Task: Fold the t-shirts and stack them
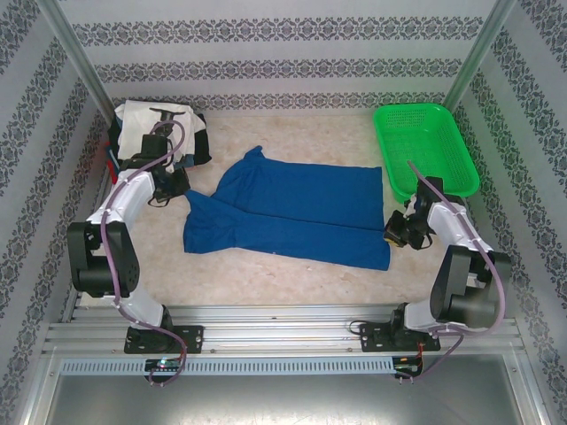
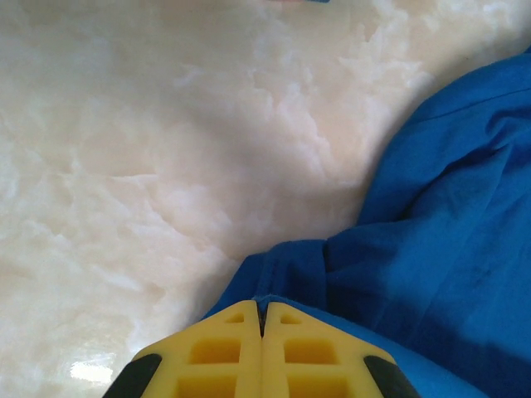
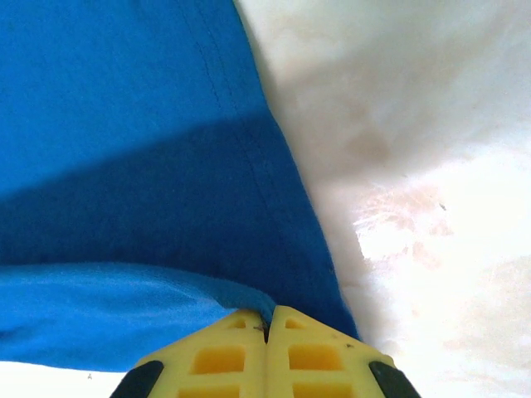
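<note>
White, dark and patterned cloth lies folded in a pile (image 1: pixel 155 133) at the table's (image 1: pixel 266 274) far left corner, where this shirt should end up. Beside it the left gripper (image 2: pixel 262 317) is pressed together on the blue t-shirt's (image 1: pixel 292 212) sleeve end. The right gripper (image 3: pixel 267 322) pinches its hem corner, seemingly so both ends lift together for a lengthwise fold. The green basket (image 1: pixel 425 146) stands beyond.

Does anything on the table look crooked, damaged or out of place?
Nothing is spilled or damaged. The blue t-shirt lies slanted and half folded, its left end bunched and uneven. The pile of shirts in the far left corner looks untidy, not squared.
</note>
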Robot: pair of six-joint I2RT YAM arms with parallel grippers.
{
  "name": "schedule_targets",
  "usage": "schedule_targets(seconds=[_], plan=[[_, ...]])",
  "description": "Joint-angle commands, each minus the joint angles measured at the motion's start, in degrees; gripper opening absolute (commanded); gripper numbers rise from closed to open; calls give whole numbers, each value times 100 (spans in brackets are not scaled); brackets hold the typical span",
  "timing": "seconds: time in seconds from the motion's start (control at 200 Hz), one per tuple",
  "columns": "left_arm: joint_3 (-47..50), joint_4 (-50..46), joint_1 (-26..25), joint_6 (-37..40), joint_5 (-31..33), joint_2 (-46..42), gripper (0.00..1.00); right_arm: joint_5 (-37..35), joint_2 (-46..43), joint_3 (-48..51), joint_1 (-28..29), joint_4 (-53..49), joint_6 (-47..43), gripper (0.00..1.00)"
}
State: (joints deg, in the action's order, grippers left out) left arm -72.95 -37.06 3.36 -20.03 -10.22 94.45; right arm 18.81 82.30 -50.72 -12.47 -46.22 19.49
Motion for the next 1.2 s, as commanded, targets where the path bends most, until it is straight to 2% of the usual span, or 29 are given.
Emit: schedule_targets(seconds=[0.0,0.125,0.18,0.28,0.345,0.37,0.425,0.495,0.619,0.714,0.794,0.894,1.049,1.194], plan=[[-167,-101,-63,149,84,130,0,-159,197,-143,51,76,-33,3],[-132,11,-62,43,35,261,0,-103,460,-212,78,203,25,15],[-141,136,-63,-15,-149,301,20,-71,568,-293,87,278,42,21],[-200,376,-63,-269,-499,237,58,-98,706,-582,87,279,17,39],[-408,107,-63,-482,-677,103,68,-143,666,-848,91,66,-64,43],[-402,12,-60,-627,-745,-15,72,-157,570,-918,87,2,-76,48],[-151,-45,-63,-1007,-884,-420,79,-133,289,-1011,78,-171,-62,57],[226,-390,-46,-1389,-758,-1034,91,55,-143,-1049,78,-456,91,62],[1308,-648,9,-1977,-805,-2029,90,669,-1086,-496,141,-588,769,63],[1909,-845,-2,-2130,-868,-2213,85,830,-1519,-20,230,-658,1115,63],[2274,-724,-1,-2226,-842,-2273,80,690,-1623,313,368,-705,1214,61],[2543,-326,-2,-2216,-660,-2029,74,630,-1413,576,377,-608,1228,60],[2648,285,-2,-2186,-707,-1333,63,317,-1188,820,386,-330,1306,58],[2679,771,-2,-2224,-514,-1120,56,157,-1192,1042,394,-301,1347,56]])
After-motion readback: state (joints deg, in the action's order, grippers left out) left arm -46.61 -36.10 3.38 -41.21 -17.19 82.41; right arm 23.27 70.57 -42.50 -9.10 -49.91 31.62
